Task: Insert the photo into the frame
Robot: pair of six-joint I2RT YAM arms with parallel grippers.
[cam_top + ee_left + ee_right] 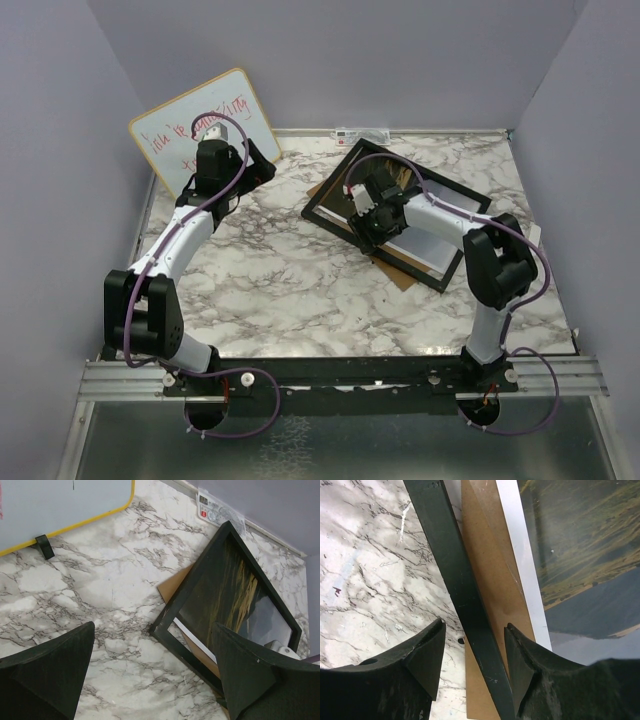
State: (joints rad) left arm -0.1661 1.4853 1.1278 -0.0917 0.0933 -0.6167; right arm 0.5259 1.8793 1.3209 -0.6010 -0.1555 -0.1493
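The photo [580,555] lies picture-side up within the frame [455,575], which is black face up. A strip of brown board [490,570] shows between its white margin and one rail. My right claw [474,627] straddles that rail, half spread, gripping nothing. My left claw [153,626] hangs spread wide, well apart from the frame, beside the whiteboard [60,505].

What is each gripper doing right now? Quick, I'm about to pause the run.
Left gripper: wide open, holding nothing.
Right gripper: open, jaws straddling a black rail of the frame, not clamped on it.
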